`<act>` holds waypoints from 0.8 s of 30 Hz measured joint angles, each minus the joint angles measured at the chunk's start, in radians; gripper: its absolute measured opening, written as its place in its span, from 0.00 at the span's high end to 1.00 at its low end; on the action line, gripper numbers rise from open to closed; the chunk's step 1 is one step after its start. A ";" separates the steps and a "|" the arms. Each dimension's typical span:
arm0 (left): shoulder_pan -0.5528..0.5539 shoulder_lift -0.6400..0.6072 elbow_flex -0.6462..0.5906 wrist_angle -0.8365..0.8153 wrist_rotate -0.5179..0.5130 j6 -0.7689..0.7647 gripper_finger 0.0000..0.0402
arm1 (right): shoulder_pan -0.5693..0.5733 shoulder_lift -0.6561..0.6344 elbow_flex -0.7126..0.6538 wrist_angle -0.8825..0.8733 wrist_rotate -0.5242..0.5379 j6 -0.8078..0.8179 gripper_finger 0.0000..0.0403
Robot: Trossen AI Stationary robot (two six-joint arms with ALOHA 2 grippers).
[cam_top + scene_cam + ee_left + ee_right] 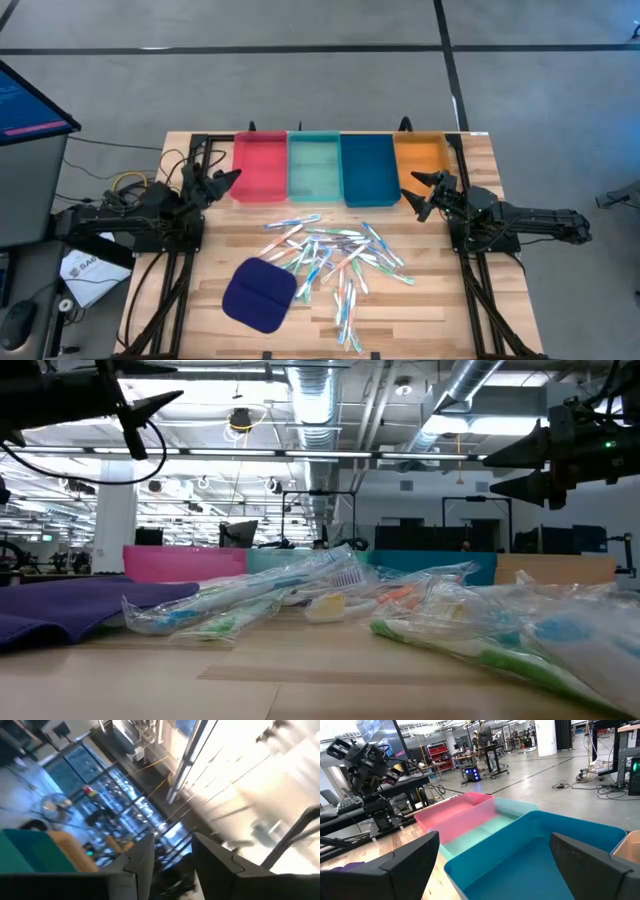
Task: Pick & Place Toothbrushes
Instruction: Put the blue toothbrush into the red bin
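Toothbrushes [335, 262] lie scattered mid-surface [440, 310], apparently in clear wrappers, beside dark blue pad [259, 294]. Red [259, 168], teal [313, 166], blue [368, 168], orange [421, 160] trays line far edge. Left claw [226, 179] near red tray, right claw [424, 193] near orange, both spread, gripping nothing.

- We see a large open robotics lab or workshop with a bare concrete floor [300, 90] marked by dark lines.
- Exposed silver ducts [318, 390] and pipes run overhead.
- Workbenches, monitors [377, 730] and equipment racks [440, 752] fill the background.
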 joint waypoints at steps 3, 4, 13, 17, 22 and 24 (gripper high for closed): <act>-0.001 0.011 0.000 0.078 0.006 -0.033 0.68 | 0.000 0.000 0.000 0.000 0.000 0.000 0.07; -0.001 0.017 0.000 0.115 0.012 -0.033 0.68 | 0.000 0.000 0.000 0.000 0.000 0.000 0.07; -0.001 0.056 0.000 0.303 -0.056 -0.039 0.68 | -0.003 0.000 0.000 0.000 0.001 -0.024 0.07; -0.001 0.056 0.000 0.354 -0.134 -0.105 0.68 | -0.006 0.000 0.000 0.000 0.001 -0.074 0.07; -0.001 0.056 0.002 0.423 -0.213 -0.118 0.68 | -0.008 0.000 -0.004 0.060 0.002 0.009 0.07; -0.001 0.059 0.018 0.423 -0.219 -0.134 0.68 | -0.009 0.000 -0.004 0.171 0.004 0.174 0.07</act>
